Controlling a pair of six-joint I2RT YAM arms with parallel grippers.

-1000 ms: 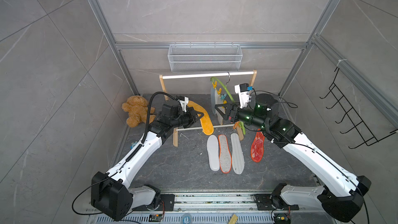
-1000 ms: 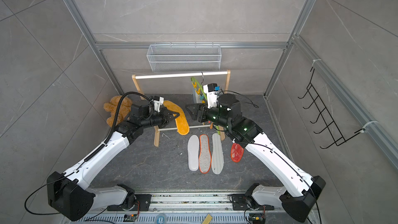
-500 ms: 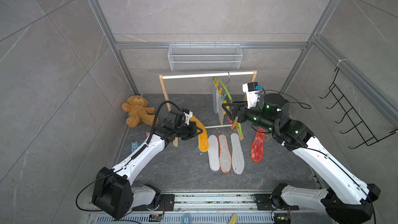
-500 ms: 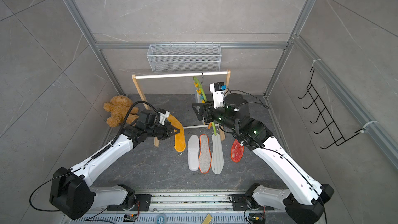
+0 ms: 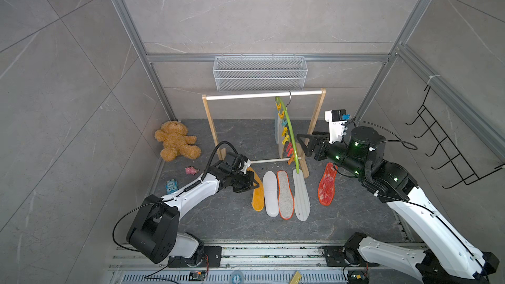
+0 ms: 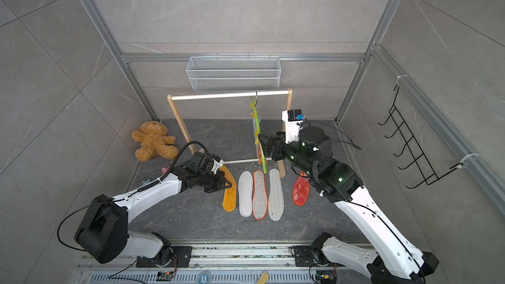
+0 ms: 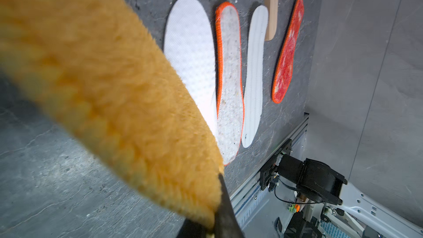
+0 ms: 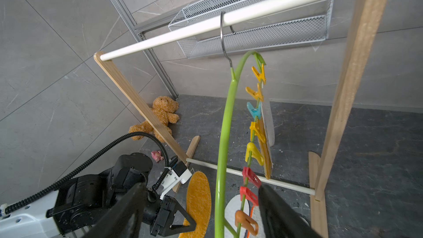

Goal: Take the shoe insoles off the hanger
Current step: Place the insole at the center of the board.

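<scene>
Left claw (image 5: pixel 254 183): closed on the edge of the orange insole (image 5: pixel 258 196), which is low over the tabletop (image 5: pixel 218 214).
Step, likely: laying it down, with the white insole (image 5: pixel 270 195) just past the claw tips.
Doing it well: sink until the insole lies flat and parallel to the white one, without overlap. Only then release, and pull straight back so the fleece does not drag.
Right claw (image 5: pixel 300 144): jaws wide apart, astride the hanger (image 8: pixel 223 133) bar and holding nothing. The red clips (image 8: pixel 250 176) are just inside its reach.
Hung insoles (image 8: pixel 267 122): ahead of the right claw and higher, clipped beyond the bar.
Risk: nudging the bar could set the hanger swinging.
</scene>
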